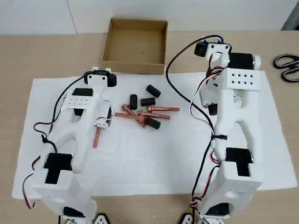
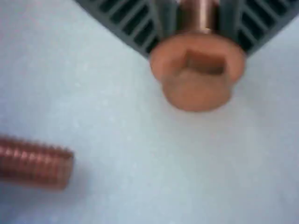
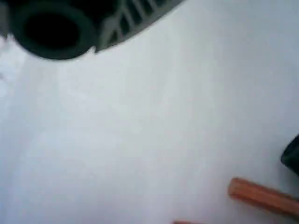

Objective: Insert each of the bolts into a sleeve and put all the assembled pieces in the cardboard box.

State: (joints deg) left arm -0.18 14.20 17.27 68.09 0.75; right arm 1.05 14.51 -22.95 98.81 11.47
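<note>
My left gripper (image 1: 103,122) is shut on a copper bolt (image 1: 96,137), which slants down toward the white mat; in the left wrist view the bolt's head (image 2: 196,70) faces the camera between the dark ribbed fingers (image 2: 117,23). My right gripper (image 1: 212,105) is shut on a black sleeve (image 1: 213,110), whose open end (image 3: 49,30) shows in the right wrist view. Between the arms lies a pile of several copper bolts (image 1: 156,112) and black sleeves (image 1: 148,101). The cardboard box (image 1: 112,46) stands open at the back.
A white mat (image 1: 159,158) covers the table under both arms. Scissors (image 1: 287,67) lie at the far right edge. A loose bolt's threaded end (image 2: 35,161) lies near my left gripper, and another bolt (image 3: 264,196) near my right gripper.
</note>
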